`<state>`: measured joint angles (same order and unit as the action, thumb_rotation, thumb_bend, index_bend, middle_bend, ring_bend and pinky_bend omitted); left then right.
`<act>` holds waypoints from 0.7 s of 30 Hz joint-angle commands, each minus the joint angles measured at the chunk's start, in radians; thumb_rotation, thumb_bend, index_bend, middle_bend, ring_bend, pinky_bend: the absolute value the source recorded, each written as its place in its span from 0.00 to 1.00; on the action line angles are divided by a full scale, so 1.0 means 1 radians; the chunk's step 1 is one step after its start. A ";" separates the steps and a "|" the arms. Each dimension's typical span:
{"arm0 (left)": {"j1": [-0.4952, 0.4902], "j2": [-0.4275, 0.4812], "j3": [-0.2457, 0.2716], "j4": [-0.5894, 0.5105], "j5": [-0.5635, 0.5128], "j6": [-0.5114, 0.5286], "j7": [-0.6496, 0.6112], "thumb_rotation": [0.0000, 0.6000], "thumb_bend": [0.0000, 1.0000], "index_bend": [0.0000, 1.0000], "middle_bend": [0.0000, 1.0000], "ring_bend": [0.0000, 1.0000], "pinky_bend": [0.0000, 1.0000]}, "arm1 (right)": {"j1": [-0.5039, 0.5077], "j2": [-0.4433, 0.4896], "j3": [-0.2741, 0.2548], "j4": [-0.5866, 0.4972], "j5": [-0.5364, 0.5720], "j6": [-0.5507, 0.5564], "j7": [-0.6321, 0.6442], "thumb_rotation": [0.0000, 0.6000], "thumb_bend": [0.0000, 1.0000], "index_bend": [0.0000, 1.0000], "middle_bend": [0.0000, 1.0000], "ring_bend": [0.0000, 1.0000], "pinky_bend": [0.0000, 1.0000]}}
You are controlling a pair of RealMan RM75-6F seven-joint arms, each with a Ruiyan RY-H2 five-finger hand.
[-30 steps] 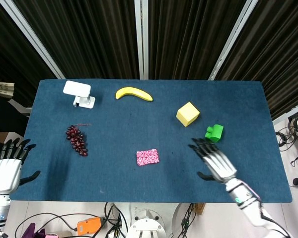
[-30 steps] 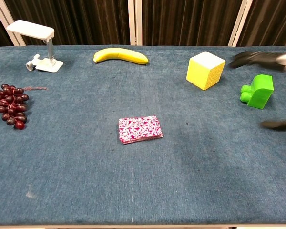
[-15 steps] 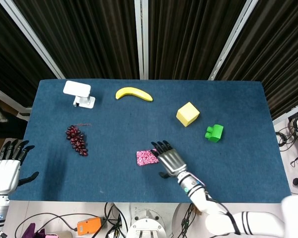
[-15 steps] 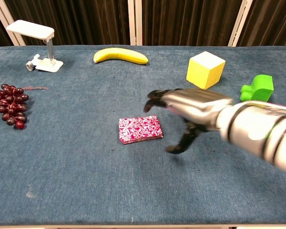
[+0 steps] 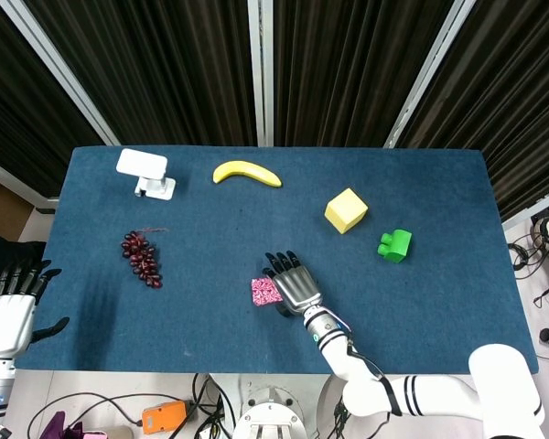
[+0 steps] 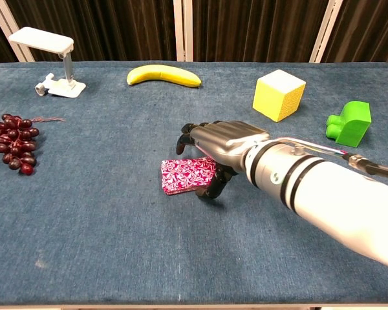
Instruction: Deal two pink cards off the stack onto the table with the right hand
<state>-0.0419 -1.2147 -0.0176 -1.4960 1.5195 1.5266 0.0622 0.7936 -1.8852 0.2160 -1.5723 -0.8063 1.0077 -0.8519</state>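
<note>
The stack of pink patterned cards (image 6: pixel 183 175) (image 5: pixel 263 292) lies flat on the blue table near the front middle. My right hand (image 6: pixel 216 145) (image 5: pixel 293 282) hovers over the stack's right half, palm down, fingers spread and curved, thumb reaching down beside the stack's front right corner. I cannot tell whether it touches the cards. My left hand (image 5: pixel 9 309) hangs open off the table's front left corner, seen only in the head view.
A banana (image 6: pixel 163 75), a white stand (image 6: pixel 50 53), a yellow cube (image 6: pixel 279 95), a green block (image 6: pixel 348 123) and a bunch of dark grapes (image 6: pixel 14 143) lie around the table (image 6: pixel 116 245).
My right hand swept from the right edge near the green block leftward to the card stack and now covers its right half. The left hand has barely moved.
</note>
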 commanded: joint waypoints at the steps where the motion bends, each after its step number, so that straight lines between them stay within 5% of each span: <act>1: 0.000 -0.001 0.000 0.002 -0.002 -0.001 -0.002 1.00 0.07 0.21 0.12 0.02 0.00 | 0.014 -0.012 0.005 0.014 0.023 0.002 -0.002 1.00 0.47 0.28 0.05 0.00 0.04; 21: 0.000 -0.003 -0.001 0.012 -0.006 -0.005 -0.007 1.00 0.07 0.21 0.12 0.02 0.00 | 0.062 0.025 -0.011 -0.018 0.101 -0.001 0.040 1.00 0.48 0.32 0.05 0.00 0.03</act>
<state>-0.0415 -1.2181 -0.0183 -1.4841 1.5138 1.5212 0.0551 0.8542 -1.8609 0.2062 -1.5898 -0.7062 1.0067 -0.8121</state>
